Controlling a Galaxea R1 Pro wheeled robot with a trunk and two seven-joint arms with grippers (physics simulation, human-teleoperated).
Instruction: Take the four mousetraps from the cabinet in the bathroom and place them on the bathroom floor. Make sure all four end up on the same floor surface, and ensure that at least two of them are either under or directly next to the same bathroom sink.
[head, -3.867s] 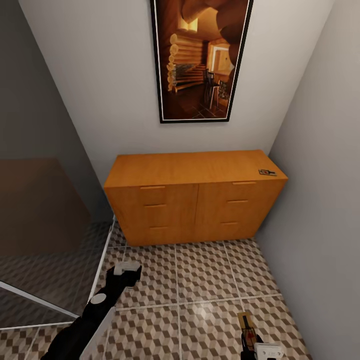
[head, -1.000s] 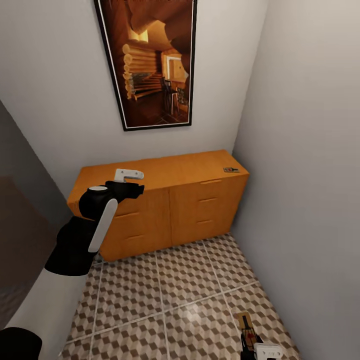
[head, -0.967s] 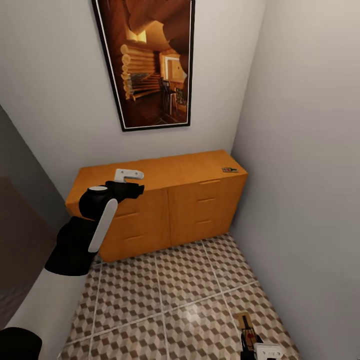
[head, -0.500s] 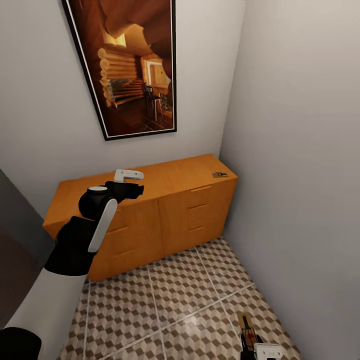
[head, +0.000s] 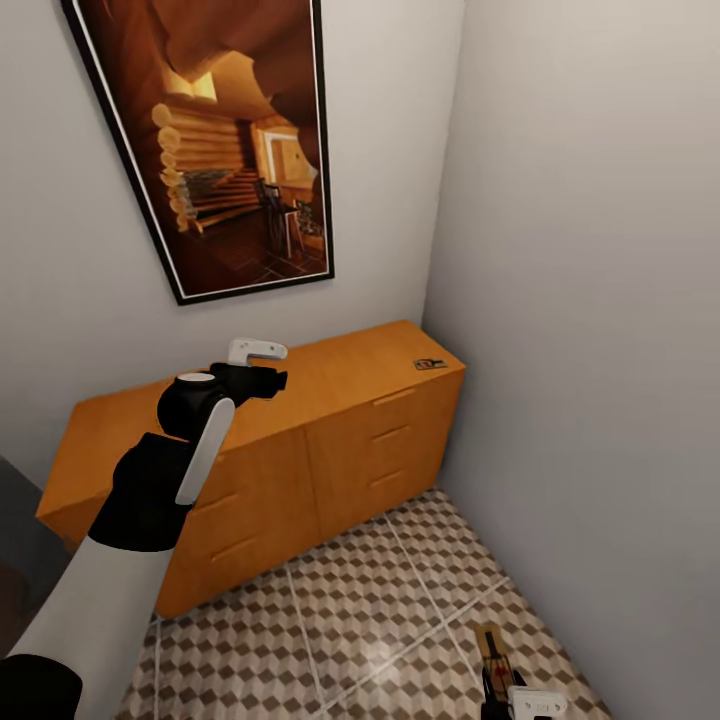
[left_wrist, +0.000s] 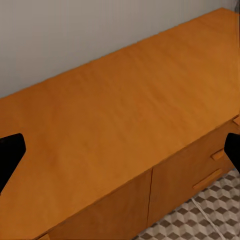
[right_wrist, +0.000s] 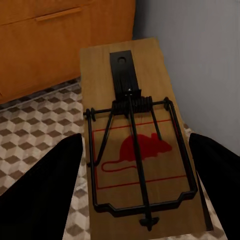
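Note:
The orange-tan cabinet stands against the back wall. One mousetrap lies on its top at the right end, near the corner. My left gripper is raised in front of the cabinet. In the left wrist view it is open over the bare cabinet top, its dark fingertips wide apart. My right gripper is low at the picture's bottom edge, shut on another mousetrap above the bathroom floor. That mousetrap has a red mouse print and a black wire bar, and my right gripper clamps its sides.
A grey wall rises close on the right and meets the cabinet's right end. A large framed picture hangs above the cabinet. Cube-patterned tiles run from the cabinet's foot towards me.
The whole picture has swung, so the camera turned: cabinet and picture now sit further left and tilted. My left arm rose from floor height to cabinet-top height. The right gripper still holds its mousetrap.

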